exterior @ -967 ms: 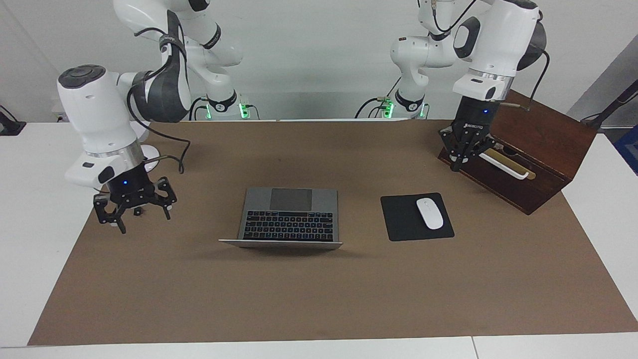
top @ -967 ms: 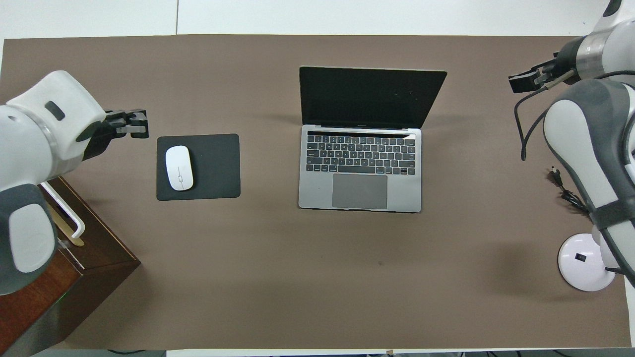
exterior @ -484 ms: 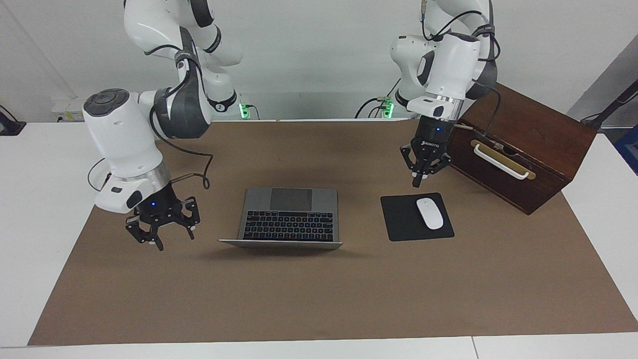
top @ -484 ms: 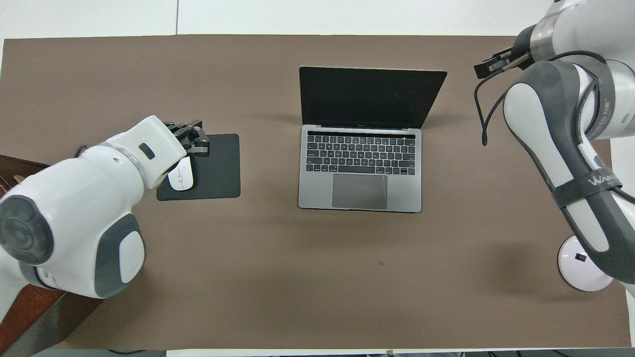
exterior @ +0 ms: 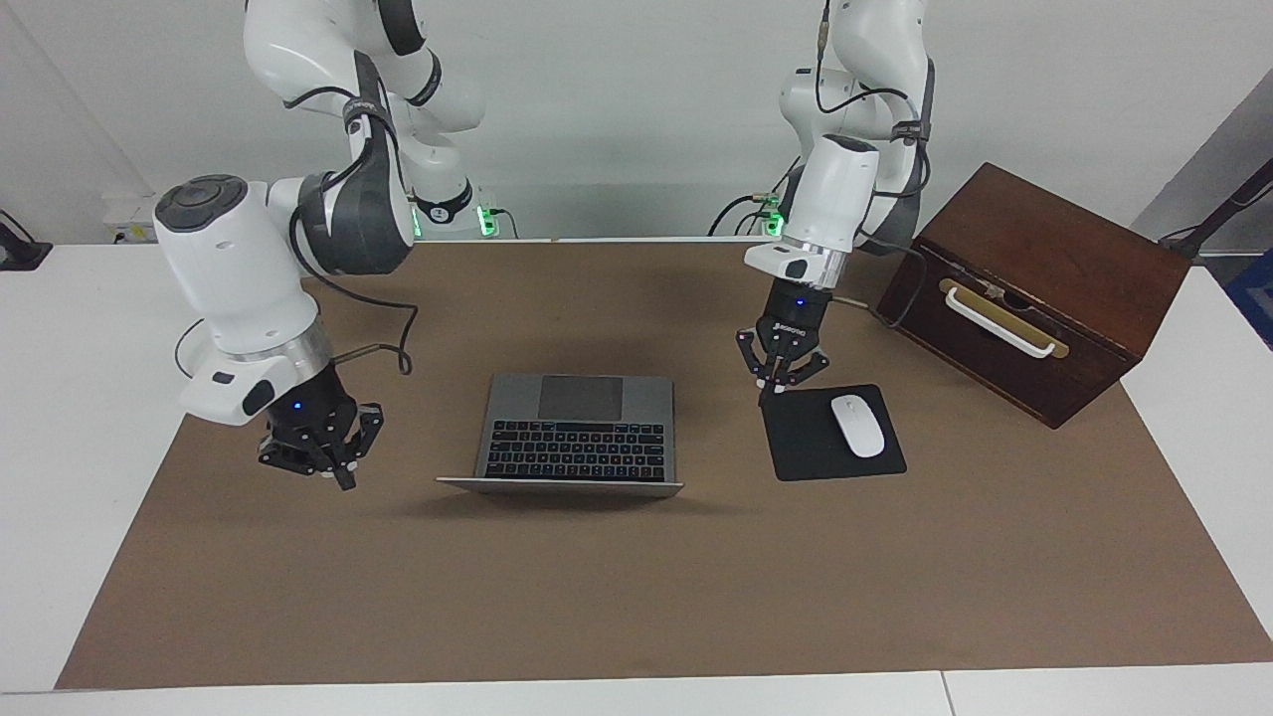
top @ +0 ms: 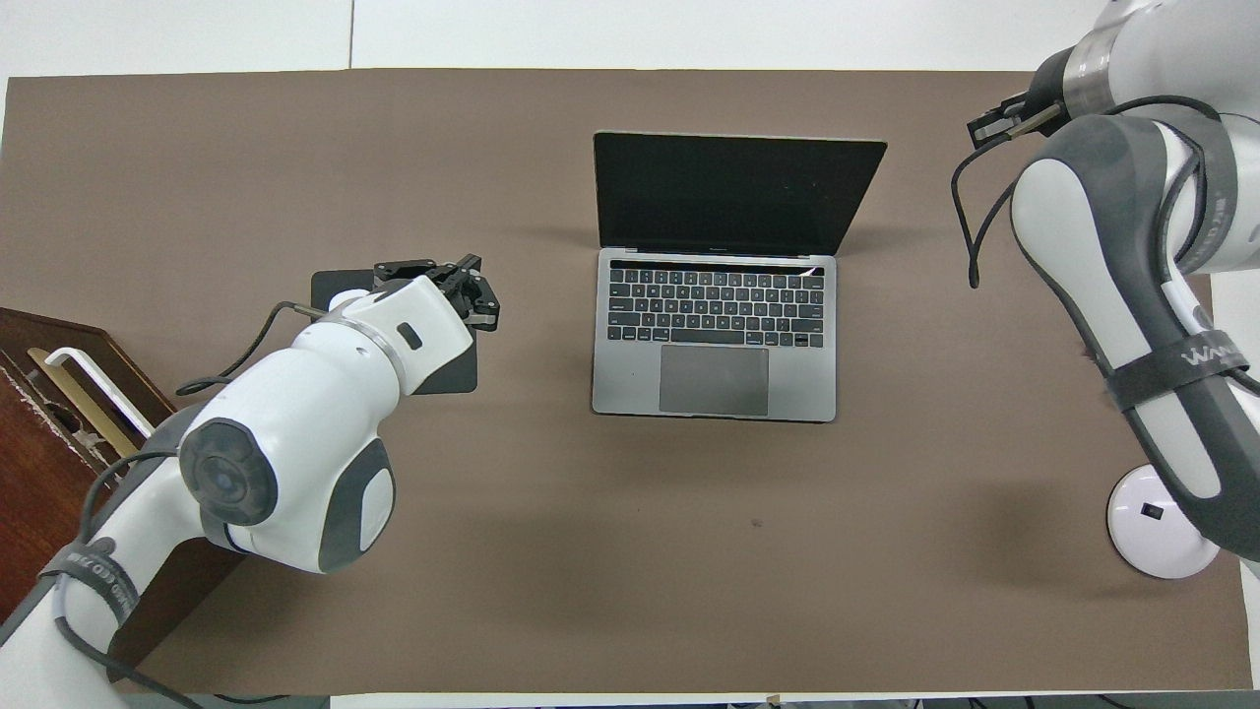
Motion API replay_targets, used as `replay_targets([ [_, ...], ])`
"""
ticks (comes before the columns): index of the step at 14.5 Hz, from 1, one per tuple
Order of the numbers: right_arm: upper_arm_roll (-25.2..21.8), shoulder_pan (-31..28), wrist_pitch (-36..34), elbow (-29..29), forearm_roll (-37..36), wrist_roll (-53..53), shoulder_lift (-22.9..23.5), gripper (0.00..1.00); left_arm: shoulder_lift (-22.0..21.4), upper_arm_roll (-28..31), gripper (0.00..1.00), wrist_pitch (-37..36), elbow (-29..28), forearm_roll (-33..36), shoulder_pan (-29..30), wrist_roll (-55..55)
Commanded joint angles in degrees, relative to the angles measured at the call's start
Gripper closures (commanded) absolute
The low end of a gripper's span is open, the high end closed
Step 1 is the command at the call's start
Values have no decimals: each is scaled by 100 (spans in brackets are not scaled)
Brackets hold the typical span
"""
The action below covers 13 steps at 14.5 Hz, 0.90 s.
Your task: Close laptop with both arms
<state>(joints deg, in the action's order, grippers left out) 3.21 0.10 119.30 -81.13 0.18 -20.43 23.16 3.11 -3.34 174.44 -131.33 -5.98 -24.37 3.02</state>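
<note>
Both arms have swung in toward the laptop over the last second. Then, the left gripper hung by the wooden box; now it hangs over the corner of the black mouse pad that lies nearest the laptop and farthest from the robots, its fingertips together and pointing down. It stands well above the pad rather than touching it. The right gripper has also come closer, from well out toward the right arm's end of the counter to a spot over the brown mat just beside the laptop's open screen edge. Its fingers stood spread a second ago and are now drawn shut on nothing.

The laptop sits in the middle of the counter, lid raised and screen dark, keyboard and trackpad facing the robots. It has not shifted. A white mouse lies on the pad, toward the left arm's end of it; in the overhead view the left arm hides most of it. The wooden box with its pale handle stands toward the left arm's end of the counter, nearer to the robots than the pad.
</note>
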Motion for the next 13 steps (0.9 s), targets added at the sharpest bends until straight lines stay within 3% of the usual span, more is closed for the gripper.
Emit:
replay_targets([
  [1, 39, 173, -223, 229, -62, 101, 66, 100, 58, 88, 100, 432, -217, -62, -304, 147],
  [4, 12, 367, -354, 361, -298, 609, 92, 100, 426, 88, 100, 1081, -402, -62, -612, 138],
  [8, 4, 727, -705, 475, -589, 2180, 84, 100, 918, 88, 100, 1732, -437, -62, -928, 138],
  [11, 4, 885, -724, 476, -660, 2526, 66, 100, 1428, 88, 100, 2426, -446, -62, -1157, 138],
  [13, 4, 1105, -794, 476, -791, 3042, 49, 100, 1526, 96, 100, 2630, -595, -70, -1237, 138],
])
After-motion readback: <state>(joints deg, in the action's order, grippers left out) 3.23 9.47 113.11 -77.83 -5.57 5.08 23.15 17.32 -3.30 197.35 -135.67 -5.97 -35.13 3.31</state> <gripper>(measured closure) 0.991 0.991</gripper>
